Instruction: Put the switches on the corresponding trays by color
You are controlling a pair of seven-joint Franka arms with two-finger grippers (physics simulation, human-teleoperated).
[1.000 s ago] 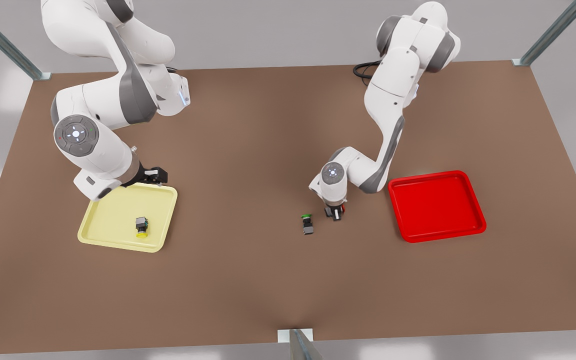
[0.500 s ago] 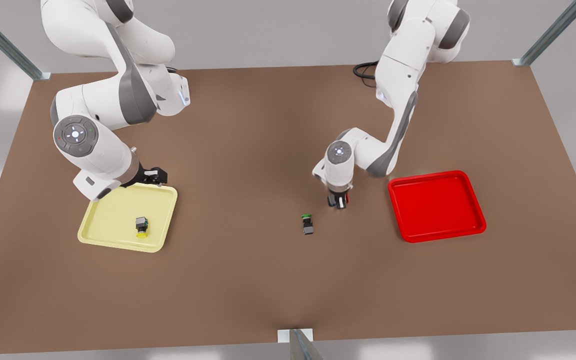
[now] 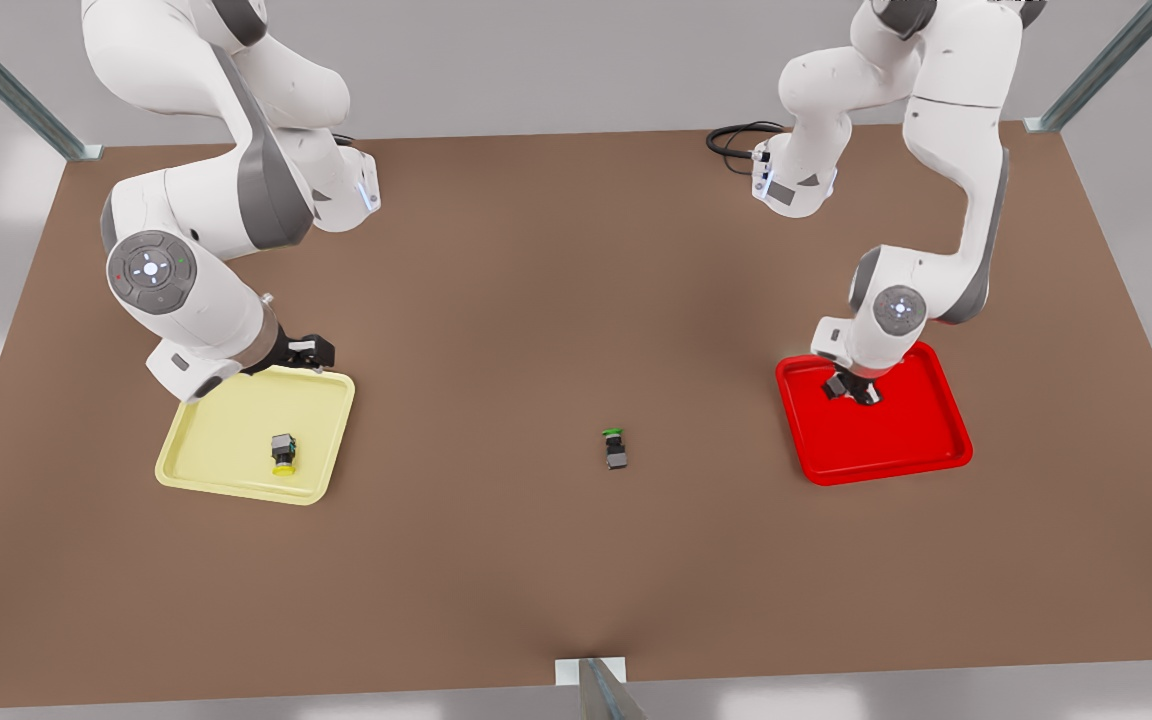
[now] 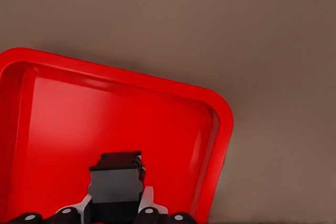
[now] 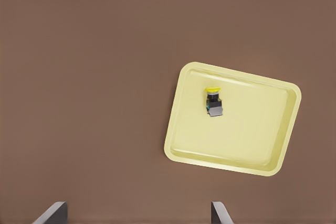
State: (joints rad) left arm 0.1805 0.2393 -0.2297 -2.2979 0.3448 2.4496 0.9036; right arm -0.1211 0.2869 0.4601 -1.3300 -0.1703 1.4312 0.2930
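Brown table point(image 3: 496, 300): yellow switch point(image 3: 283, 455) in yellow tray point(image 3: 226, 440).

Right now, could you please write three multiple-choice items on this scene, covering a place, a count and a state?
1. Where does the yellow-capped switch lie?
A. on the bare table
B. in the yellow tray
C. in the red tray

2. How many trays stand on the table?
A. one
B. two
C. three

3. What is the left gripper doing?
A. gripping a dark switch over the red tray
B. open over the green-capped switch
C. resting on the table

Key: 1 B, it sits inside the yellow rim; 2 B, one yellow, one red; 3 A, its fingers flank the body. The right gripper waits open beside the yellow tray.
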